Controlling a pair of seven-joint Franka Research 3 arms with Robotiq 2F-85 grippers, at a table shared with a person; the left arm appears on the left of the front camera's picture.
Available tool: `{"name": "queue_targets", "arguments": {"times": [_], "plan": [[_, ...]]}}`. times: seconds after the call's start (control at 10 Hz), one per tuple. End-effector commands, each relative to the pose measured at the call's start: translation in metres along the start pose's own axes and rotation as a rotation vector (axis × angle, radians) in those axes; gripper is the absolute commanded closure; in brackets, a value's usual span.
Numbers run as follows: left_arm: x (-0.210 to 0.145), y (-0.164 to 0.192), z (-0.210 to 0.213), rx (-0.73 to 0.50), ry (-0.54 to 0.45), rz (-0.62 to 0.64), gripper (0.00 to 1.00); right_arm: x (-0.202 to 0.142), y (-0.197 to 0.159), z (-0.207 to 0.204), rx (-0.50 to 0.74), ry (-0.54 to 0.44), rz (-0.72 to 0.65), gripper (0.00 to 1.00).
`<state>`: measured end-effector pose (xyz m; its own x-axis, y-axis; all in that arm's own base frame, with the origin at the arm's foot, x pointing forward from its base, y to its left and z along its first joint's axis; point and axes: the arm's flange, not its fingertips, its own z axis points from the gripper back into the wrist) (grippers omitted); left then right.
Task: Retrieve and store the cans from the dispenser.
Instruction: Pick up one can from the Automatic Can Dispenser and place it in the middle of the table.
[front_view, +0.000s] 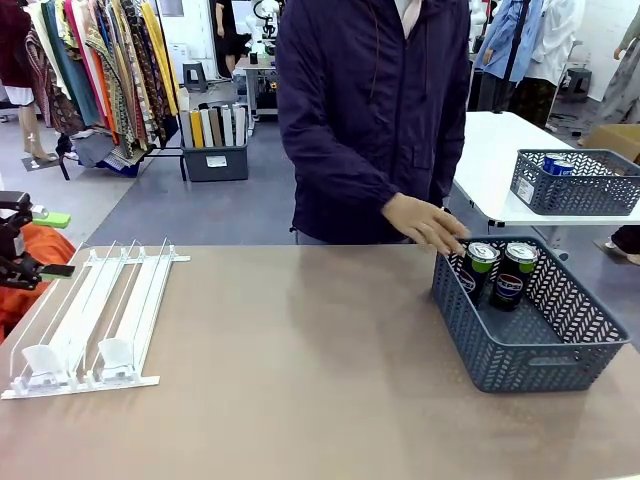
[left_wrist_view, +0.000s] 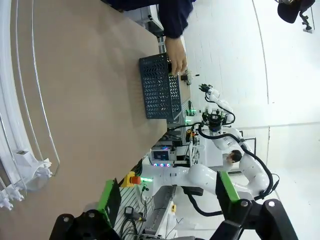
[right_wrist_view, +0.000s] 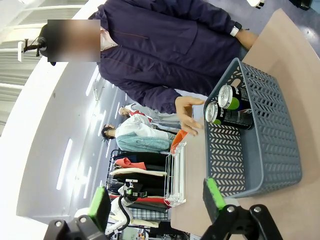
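Cans (front_view: 500, 272): two black cans with green-and-white labels are being seen standing upright side by side in the dark grey basket (front_view: 530, 368), against its far wall, toward the counter's far right corner.
Dispenser (front_view: 90, 320): the white railed rack is being seen lying at the counter's left edge, its lanes appearing bare down to the clear front stops; no can is being made out in it.
Counter (front_view: 300, 380): the brown surface between rack and basket is being left bare.
Person's hand (front_view: 428, 224): it is being held at the basket's far rim, just beside the can tops; whether it is touching them cannot be told.
Left tool (left_wrist_view: 165, 220): it is being held released, fingers spread wide, off the counter's left edge beside the rack, grasping nothing.
Right tool (right_wrist_view: 155, 210): it is being held released, fingers apart, off to the right of the basket, grasping nothing.
Risk, collision: if the right tool is being lowered into the basket while the hand is at the rim, the hand is likely being put in its path.
Risk, toppling: the slim cans are likely being tipped by any nudge to the basket wall.
Risk, snagging: the left tool's spread fingers are possibly being caught on the thin rails on an inward reach.
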<state>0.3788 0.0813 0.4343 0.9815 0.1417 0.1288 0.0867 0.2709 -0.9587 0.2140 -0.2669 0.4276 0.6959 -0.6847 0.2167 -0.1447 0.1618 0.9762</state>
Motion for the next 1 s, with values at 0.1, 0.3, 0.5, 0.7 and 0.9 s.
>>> {"name": "queue_targets", "arguments": {"times": [0.1,0.3,0.5,0.7,0.9], "plan": [[-0.0031,-0.0015,0.0004,0.013,0.002,0.005,0.00,0.0012,0.0043,-0.0014,0.009,-0.005,-0.005,0.00],[-0.0031,-0.0015,0.0004,0.013,0.002,0.005,0.00,0.0012,0.0043,-0.0014,0.009,-0.005,-0.005,0.00],[-0.0031,-0.0015,0.0004,0.013,0.002,0.005,0.00,0.0012,0.0043,-0.0014,0.009,-0.005,-0.005,0.00],[-0.0031,-0.0015,0.0004,0.013,0.002,0.005,0.00,0.0012,0.0043,-0.0014,0.009,-0.005,-0.005,0.00],[-0.0031,-0.0015,0.0004,0.013,0.002,0.005,0.00,0.0012,0.0043,-0.0014,0.009,-0.005,-0.005,0.00]]}}
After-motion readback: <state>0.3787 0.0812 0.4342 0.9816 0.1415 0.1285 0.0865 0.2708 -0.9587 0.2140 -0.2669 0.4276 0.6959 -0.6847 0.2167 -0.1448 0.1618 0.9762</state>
